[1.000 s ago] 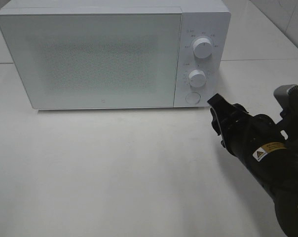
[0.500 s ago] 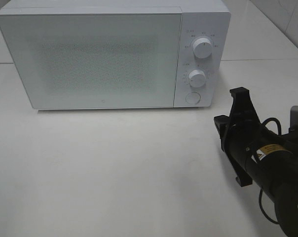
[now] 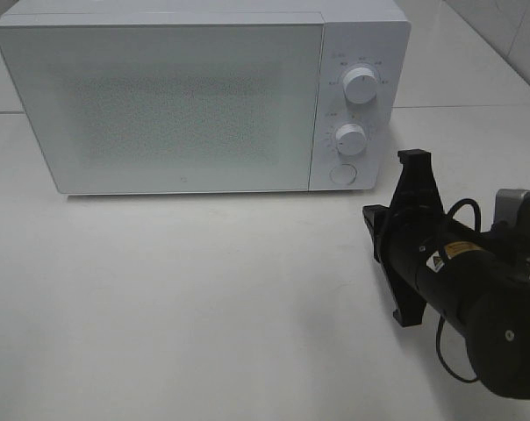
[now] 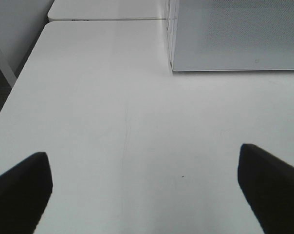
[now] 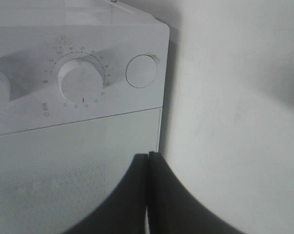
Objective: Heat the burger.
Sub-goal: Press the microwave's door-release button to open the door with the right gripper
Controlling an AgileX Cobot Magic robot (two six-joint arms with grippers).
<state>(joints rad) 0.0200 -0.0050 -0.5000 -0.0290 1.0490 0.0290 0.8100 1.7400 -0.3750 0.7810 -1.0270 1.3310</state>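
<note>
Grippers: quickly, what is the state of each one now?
Left gripper: open, holding nothing.
Right gripper: shut, holding nothing.

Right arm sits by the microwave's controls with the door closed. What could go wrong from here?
1. The shut right gripper faces the panel, where the round button sits close to the lower dial; a slightly off approach could strike the wrong control.
2. The burger shows in no view and the closed door hides the inside, so heating might start empty.
</note>
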